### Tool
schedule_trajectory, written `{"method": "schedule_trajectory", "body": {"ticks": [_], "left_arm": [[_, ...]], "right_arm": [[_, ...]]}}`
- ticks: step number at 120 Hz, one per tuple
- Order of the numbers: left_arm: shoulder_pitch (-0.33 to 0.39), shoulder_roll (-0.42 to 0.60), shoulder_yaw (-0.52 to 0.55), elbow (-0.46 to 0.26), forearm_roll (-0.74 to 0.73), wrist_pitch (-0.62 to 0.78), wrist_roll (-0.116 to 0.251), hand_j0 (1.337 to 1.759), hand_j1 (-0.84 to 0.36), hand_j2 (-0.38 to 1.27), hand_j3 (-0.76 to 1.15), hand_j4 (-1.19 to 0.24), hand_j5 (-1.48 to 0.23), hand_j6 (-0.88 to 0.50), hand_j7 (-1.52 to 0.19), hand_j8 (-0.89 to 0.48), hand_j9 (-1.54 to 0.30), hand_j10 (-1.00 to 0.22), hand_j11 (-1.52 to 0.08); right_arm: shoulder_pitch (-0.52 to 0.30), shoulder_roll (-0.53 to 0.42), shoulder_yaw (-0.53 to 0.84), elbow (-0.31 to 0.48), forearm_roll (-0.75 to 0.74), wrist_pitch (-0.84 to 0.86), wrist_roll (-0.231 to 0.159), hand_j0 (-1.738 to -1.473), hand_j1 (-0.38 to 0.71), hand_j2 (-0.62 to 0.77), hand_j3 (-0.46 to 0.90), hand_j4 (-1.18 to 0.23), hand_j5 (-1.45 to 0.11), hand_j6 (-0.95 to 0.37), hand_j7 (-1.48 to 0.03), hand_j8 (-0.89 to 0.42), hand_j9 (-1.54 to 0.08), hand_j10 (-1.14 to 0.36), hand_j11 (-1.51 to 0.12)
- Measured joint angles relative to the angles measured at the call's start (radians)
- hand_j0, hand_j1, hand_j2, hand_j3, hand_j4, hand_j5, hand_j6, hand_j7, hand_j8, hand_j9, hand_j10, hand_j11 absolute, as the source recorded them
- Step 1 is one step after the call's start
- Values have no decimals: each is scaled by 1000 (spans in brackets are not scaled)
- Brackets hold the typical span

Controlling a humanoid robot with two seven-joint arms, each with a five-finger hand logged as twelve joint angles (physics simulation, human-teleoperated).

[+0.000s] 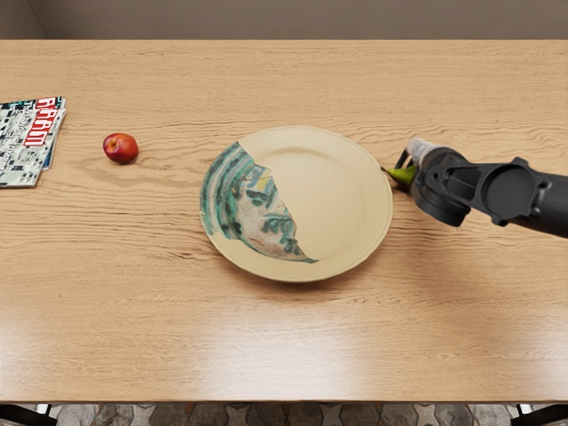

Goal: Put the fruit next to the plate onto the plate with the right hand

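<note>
1 right robot hand (419, 161) over green fruit (400, 175) beside plate (359, 253); grip unclear.

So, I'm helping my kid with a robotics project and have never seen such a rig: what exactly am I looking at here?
This is one simulated picture, taken from the robot's head and looking down at a slant on a wooden table. The dark limb coming in from the picture's right is the robot's right arm, and the right hand at its end sits beside the right rim of the plate. The plate is cream with a green and blue pattern on its left part. A small greenish fruit peeks out under the hand; I cannot tell whether it is gripped. A red fruit lies apart, left of the plate, and magazines lie at the left edge. The left arm does not show.
</note>
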Motion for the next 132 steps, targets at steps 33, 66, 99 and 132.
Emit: {"method": "schedule_trajectory", "body": {"ticks": [33,66,99,132], "left_arm": [[0,0,0,0,0,0,0,1658,349,0,0,0,-1,-1,-1,-1,-1,0,-1],[0,0,0,0,0,0,0,1658,348,1,0,0,-1,0,-1,0,-1,0,-1],[0,0,0,0,0,0,0,1658,348,1,-1,0,-1,0,-1,0,-1,0,-1],[0,0,0,0,0,0,0,1658,349,0,0,0,0,-1,0,-1,0,0,0]], "right_arm": [[-2,-57,104,2,9,72,1,-1633,316,-36,-1,-748,-1058,-352,-1056,-194,-1084,-357,-1121],[2,-301,544,151,154,545,0,-1623,346,39,-1,-717,-1139,-319,-1114,-158,-1156,-341,-1206],[-21,-58,636,155,156,589,0,-1618,344,30,-1,-700,-1172,-321,-1129,-151,-1174,-344,-1216],[-63,-115,709,185,180,549,1,-1645,-96,15,0,-254,-412,-155,-393,-67,-411,-124,-422]]}}
